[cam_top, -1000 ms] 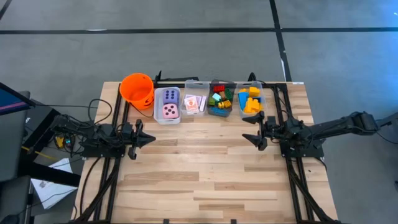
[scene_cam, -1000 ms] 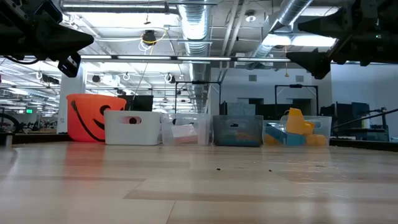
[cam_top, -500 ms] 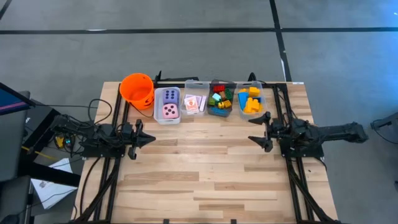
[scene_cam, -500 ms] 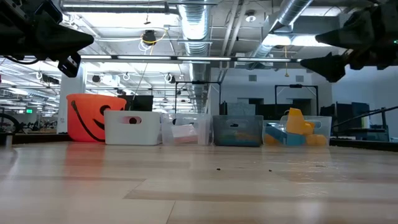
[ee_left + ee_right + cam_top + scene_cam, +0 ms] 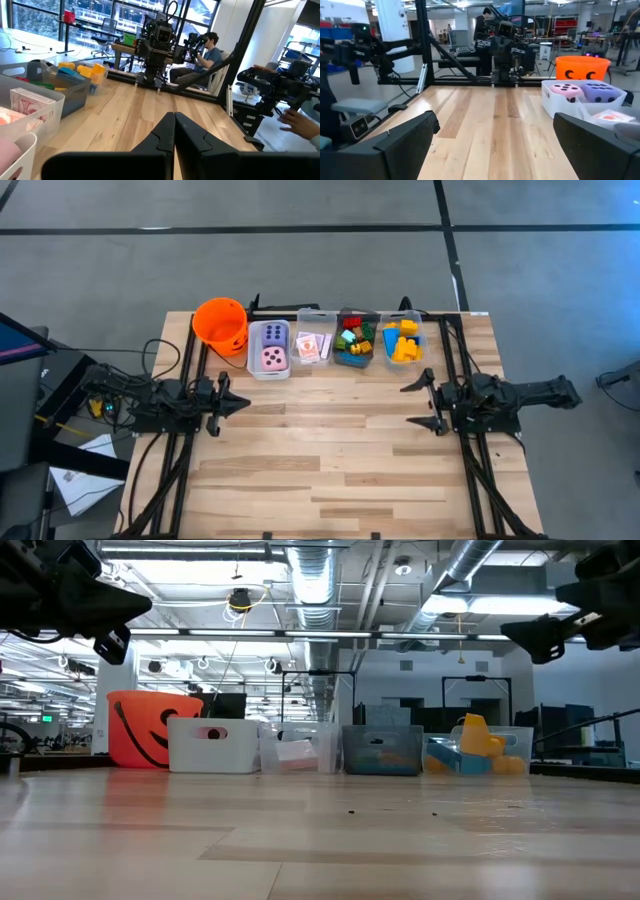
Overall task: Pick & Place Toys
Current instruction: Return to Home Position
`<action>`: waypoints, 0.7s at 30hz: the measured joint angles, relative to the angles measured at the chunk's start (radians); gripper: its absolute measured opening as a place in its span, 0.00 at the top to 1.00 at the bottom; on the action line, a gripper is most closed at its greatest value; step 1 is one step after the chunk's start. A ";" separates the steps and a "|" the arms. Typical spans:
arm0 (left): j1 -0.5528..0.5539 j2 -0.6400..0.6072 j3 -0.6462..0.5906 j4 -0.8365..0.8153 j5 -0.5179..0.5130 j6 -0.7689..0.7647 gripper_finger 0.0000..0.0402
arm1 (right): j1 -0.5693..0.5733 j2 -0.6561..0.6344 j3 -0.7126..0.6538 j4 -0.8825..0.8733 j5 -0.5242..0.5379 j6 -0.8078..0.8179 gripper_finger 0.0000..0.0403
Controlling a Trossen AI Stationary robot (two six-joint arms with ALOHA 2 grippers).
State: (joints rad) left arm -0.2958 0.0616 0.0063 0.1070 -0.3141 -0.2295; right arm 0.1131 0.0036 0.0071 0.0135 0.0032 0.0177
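Your left gripper (image 5: 240, 402) sits pressed together at the counter's (image 5: 330, 450) left side and your right gripper (image 5: 410, 405) spread wide at its right, both empty, while the dice (image 5: 272, 360) lie in the white bin (image 5: 250, 352), with the cards (image 5: 312, 346) and bricks (image 5: 354, 343) in the clear bins (image 5: 318, 312) beside it.

The worktop (image 5: 330, 450) is made of pale wood planks and stands on a grey floor (image 5: 300, 260) crossed by dark lines. Along its far edge there is a row of five containers, close to each other. At the left end stands an orange bucket (image 5: 220, 325) with a black face printed on its side. Just beside it is a white bin (image 5: 269, 374), then three clear bins (image 5: 355, 366) side by side. Left of the worktop lie some white papers (image 5: 85, 470). In the low view, silver ducts (image 5: 320, 580) run under the ceiling. In the left wrist view, a person (image 5: 210, 52) sits beyond the worktop.
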 joint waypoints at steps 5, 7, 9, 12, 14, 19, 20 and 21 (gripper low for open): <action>0.000 0.000 0.000 0.007 0.000 0.000 1.00 | 0.004 0.001 0.000 0.000 -0.001 0.072 0.01; 0.000 0.000 0.000 0.008 0.000 0.000 1.00 | 0.004 0.005 0.000 0.000 -0.002 0.109 0.01; 0.000 0.000 0.000 0.007 0.000 0.000 1.00 | 0.004 0.005 -0.001 0.000 -0.002 0.142 0.01; 0.000 0.000 0.000 0.007 0.000 0.000 1.00 | 0.004 0.005 -0.001 0.000 -0.001 0.166 0.01; 0.000 0.000 0.000 0.007 0.000 0.000 1.00 | 0.004 0.005 -0.001 0.000 -0.001 0.166 0.01; 0.000 0.000 0.000 0.007 0.001 0.000 1.00 | 0.004 0.005 -0.001 0.000 -0.001 0.166 0.01; 0.000 0.000 0.000 0.007 0.000 0.000 1.00 | 0.004 0.005 -0.001 0.000 -0.001 0.166 0.01; 0.000 0.000 0.000 0.007 0.001 0.000 1.00 | 0.004 0.005 -0.001 0.000 -0.001 0.166 0.01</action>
State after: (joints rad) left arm -0.2958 0.0616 0.0063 0.1139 -0.3134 -0.2295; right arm 0.1169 0.0090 0.0059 0.0135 0.0021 0.1841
